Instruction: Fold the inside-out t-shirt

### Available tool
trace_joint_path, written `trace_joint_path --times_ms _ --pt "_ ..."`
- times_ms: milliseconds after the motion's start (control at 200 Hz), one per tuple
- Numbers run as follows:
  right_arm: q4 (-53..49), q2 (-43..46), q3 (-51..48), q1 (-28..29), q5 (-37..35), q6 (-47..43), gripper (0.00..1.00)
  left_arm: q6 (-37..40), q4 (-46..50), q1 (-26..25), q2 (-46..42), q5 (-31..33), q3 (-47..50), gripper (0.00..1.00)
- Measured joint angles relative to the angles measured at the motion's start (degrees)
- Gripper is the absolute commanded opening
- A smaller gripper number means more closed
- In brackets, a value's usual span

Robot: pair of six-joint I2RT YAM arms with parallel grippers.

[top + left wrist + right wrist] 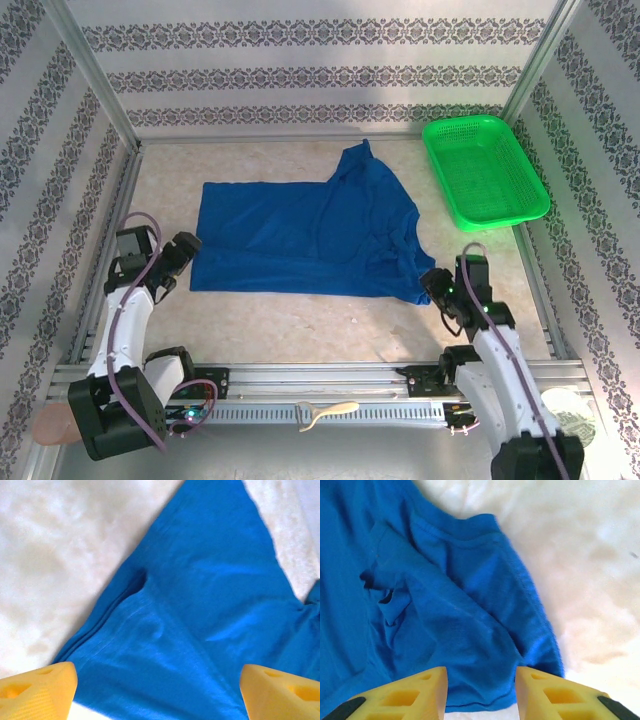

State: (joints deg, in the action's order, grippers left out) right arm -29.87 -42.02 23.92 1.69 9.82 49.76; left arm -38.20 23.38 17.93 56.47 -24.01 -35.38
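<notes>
Lying spread near the middle of the tabletop (300,320), the blue t-shirt (300,235) is seen from the top camera as a broad, mostly flat shape. One pointed part sticks out toward 12 o'clock, and looser folds are gathered on the side toward 3 o'clock. A green basket (465,122) is set at 2 o'clock from the shirt, apart from it. The left end effector (185,250) is placed at 9 o'clock, just beside the shirt's edge. The right end effector (432,283) is placed at 4 o'clock, at the shirt's near corner.

From the left wrist camera, the left end effector (159,685) is seen released, its yellow fingers (37,692) spread wide at 7 and 5 o'clock. Nothing is gripped between them. The t-shirt (200,605) is spread beneath, with a layered hem running from 7 o'clock up toward 12. Pale tabletop (60,555) is exposed at 10 o'clock.

From the right wrist camera, the right end effector (481,690) is seen released, a clear gap being left between its yellow fingers (410,695). The rumpled, hemmed corner of the t-shirt (445,605) is seen through that gap, unpinched. Bare tabletop (585,555) is shown from 1 to 4 o'clock.
</notes>
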Motion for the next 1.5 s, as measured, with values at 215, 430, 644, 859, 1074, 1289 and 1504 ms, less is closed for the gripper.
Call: trace_joint_path --times_ms 215,430,644,859,1074,1289,1504 --pt "2.4 -27.4 20.0 10.3 0.5 -13.1 0.46 2.3 -0.5 -7.7 12.7 -3.9 -6.7 0.87" --pt "1.0 -46.0 37.1 17.6 -3.2 -25.0 0.46 3.5 -2.8 -13.1 22.5 -4.3 -8.2 0.87" --pt "-0.2 -56.2 41.4 18.4 -4.7 -29.5 0.44 4.4 -5.7 -13.1 28.2 -3.1 -7.7 0.87" --pt "-1.0 -60.9 43.6 18.4 -4.9 -30.9 0.41 4.7 -8.2 -13.1 29.6 -2.9 -6.3 0.87" --pt "-0.9 -63.5 44.7 18.4 -4.9 -31.9 0.19 4.8 -9.5 -13.1 30.1 -3.0 -6.3 0.87" --pt "-1.0 -64.0 44.9 18.4 -4.4 -32.2 0.0 4.8 -10.3 -13.1 30.3 -3.0 -6.3 0.87" --pt "-1.8 -63.1 46.6 18.9 -4.2 -32.2 0.0 4.8 -10.9 -13.1 30.4 -3.0 -6.1 0.87"
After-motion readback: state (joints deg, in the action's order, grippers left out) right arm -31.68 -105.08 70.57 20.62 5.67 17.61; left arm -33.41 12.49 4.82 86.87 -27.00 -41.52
